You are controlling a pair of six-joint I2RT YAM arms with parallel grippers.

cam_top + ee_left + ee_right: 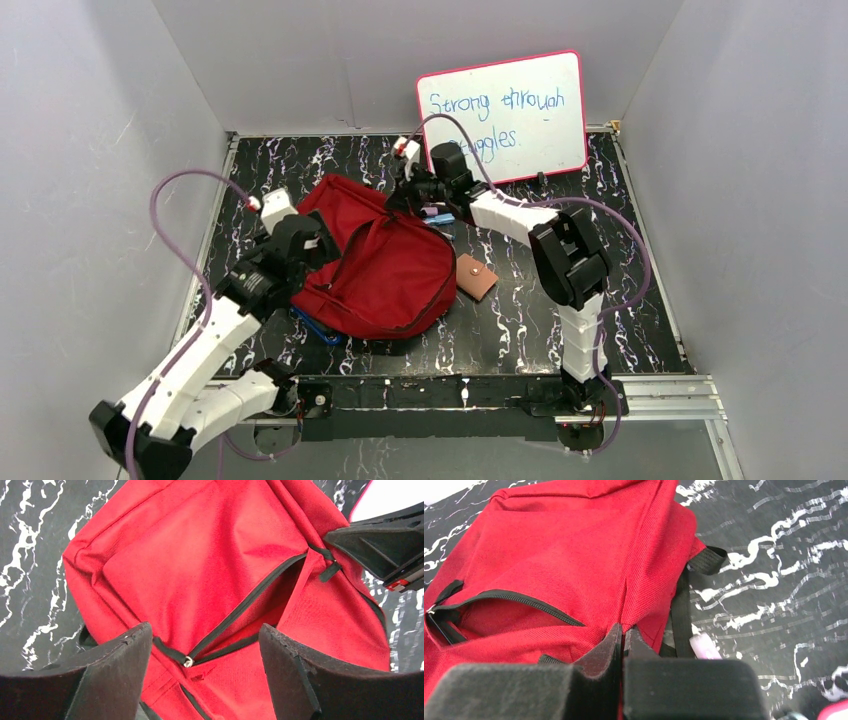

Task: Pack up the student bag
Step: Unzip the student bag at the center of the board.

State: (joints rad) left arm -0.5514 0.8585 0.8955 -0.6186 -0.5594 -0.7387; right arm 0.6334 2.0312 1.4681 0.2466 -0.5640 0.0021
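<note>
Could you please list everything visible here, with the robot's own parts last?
student bag: one, red with black zippers, table centre, pocket partly unzipped.
wallet: one, tan, beside the bag, toward the right arm.
whiteboard: one, white, pink frame, at the table's far edge.
blue item: one, unidentifiable, under the bag's near edge.
table: one, black with white marbling.
left gripper: one, black, open above the bag's zipper.
right gripper: one, black, shut on the bag's fabric.

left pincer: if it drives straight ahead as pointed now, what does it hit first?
The student bag: the open left pincer points at its red fabric by the partly open zipper. Depth is unclear, but nothing shows between.
</note>
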